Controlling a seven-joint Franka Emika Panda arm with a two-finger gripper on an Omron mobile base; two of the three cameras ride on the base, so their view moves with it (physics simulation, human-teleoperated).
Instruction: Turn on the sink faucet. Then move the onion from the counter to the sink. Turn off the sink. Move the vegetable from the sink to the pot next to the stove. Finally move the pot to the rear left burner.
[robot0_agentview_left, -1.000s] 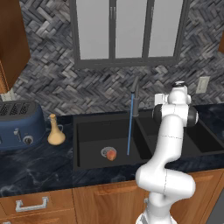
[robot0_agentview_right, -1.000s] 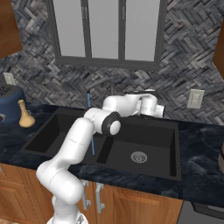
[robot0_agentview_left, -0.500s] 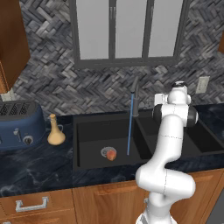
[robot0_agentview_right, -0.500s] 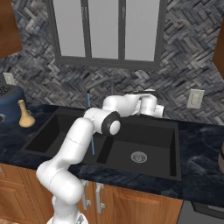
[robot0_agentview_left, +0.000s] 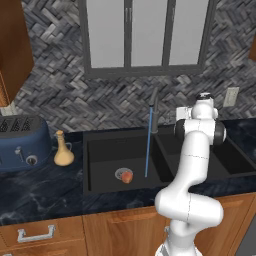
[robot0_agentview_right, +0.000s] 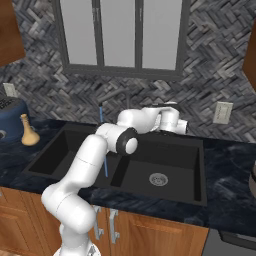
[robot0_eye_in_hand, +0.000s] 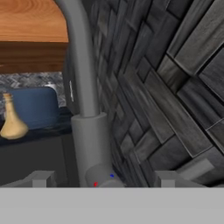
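Observation:
The sink faucet fills the hand view close up, its grey spout rising from a thick base. My gripper is open, one fingertip on each side of the round lever knob at the faucet's foot, touching nothing. A thin blue stream of water falls from the faucet into the left basin of the black sink. The onion lies on that basin's floor by the drain. The dark marbled counter runs around the sink. The pot's edge shows at the far right, and the stove is out of view.
A blue toaster and a tan vase stand on the counter left of the sink. The herringbone stone wall is close behind the faucet. A wall outlet sits to the right.

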